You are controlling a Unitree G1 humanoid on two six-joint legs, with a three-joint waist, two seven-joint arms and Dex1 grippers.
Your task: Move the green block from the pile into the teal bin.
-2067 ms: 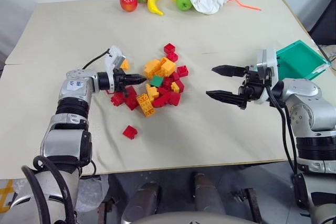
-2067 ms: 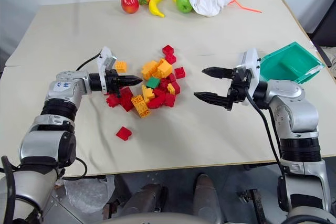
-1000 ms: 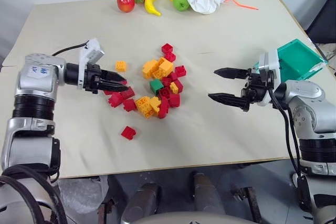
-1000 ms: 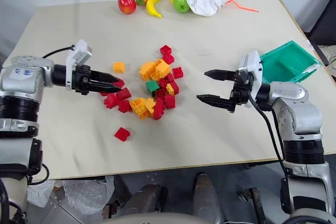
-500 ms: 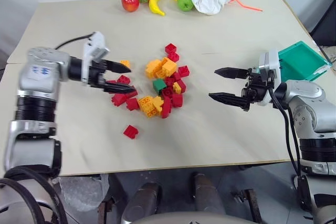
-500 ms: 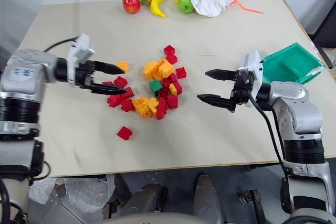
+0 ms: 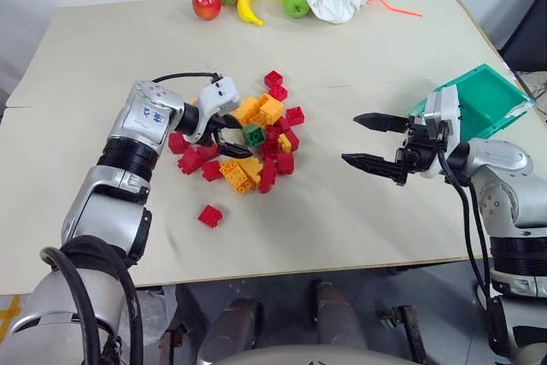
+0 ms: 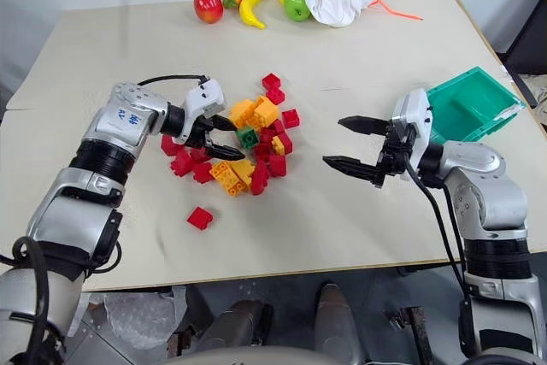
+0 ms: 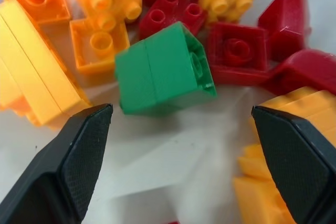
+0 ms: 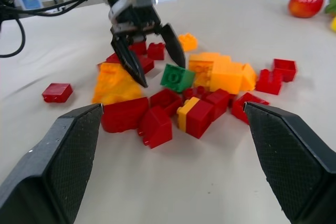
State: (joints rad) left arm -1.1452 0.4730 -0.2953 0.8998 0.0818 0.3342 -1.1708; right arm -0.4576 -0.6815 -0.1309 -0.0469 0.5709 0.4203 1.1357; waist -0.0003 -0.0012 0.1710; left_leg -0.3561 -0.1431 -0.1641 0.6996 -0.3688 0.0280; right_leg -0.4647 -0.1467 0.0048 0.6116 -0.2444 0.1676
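The left gripper (image 7: 229, 135) is spread wide right at the pile (image 7: 256, 143), one black finger on each side of the green block (image 7: 253, 135), but the fingers aren't touching it, there's bare table showing between the pads and the block in the left wrist view. So it holds nothing. The green block (image 9: 164, 70) sits tilted on its side on the table in the middle of the pile, with orange-yellow bricks (image 9: 100, 3) on one side and red bricks (image 9: 236, 51) on the other. One finger tip is just beside an orange-yellow brick at the near edge of the pile. The right gripper (image 7: 369, 139) hangs above the table well apart from the pile, fingers wide apart too, nothing between them, pointing toward the bricks. The teal bin (image 7: 483, 100) sits tilted at the table's right edge, just behind the right wrist. A lone red brick (image 7: 209, 215) lies by itself nearer the front edge of the table (image 7: 342, 228).
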